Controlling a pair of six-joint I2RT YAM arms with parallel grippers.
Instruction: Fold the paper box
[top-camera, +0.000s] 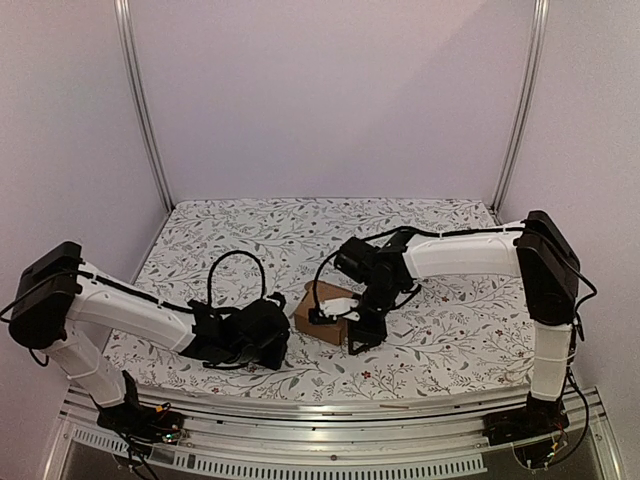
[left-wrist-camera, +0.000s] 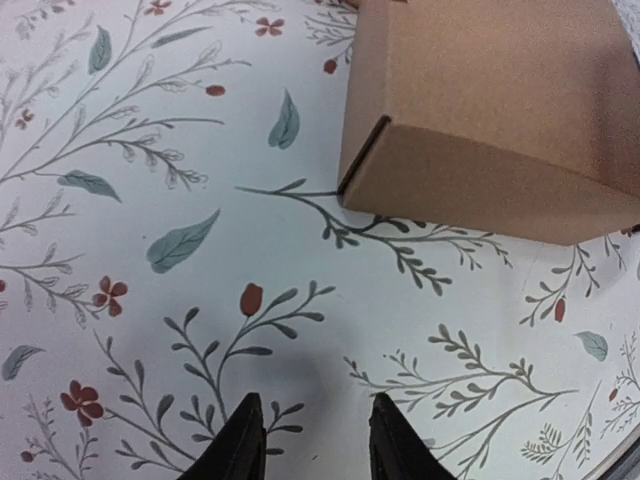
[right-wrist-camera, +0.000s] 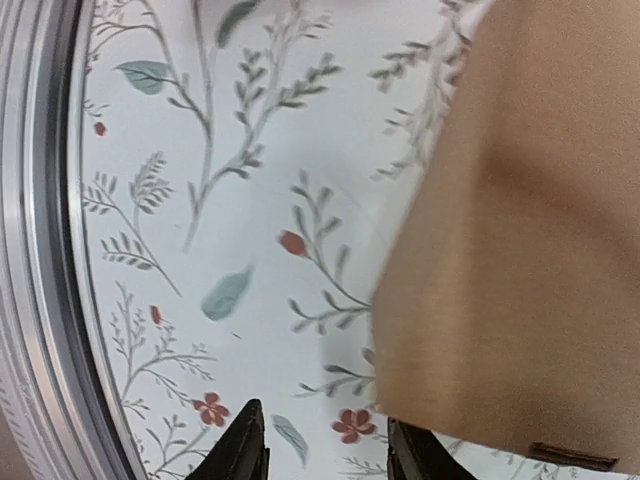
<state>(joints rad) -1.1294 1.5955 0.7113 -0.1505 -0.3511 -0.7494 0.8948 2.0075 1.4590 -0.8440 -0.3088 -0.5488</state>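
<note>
Your left pincer (left-wrist-camera: 318, 408) is released: its jaws stand apart with only the flowered tabletop (top-camera: 230, 225) showing between them. The box (top-camera: 318, 303) sits on the tabletop between your two pincers, toward the near edge, and already has the shape of a closed brown carton. It lies near the left pincer but clear of it. Your right pincer (right-wrist-camera: 325, 418) is also released, with nothing between its jaws. The box is close beside one finger (right-wrist-camera: 420, 450), blurred, and you cannot tell whether they touch.
</note>
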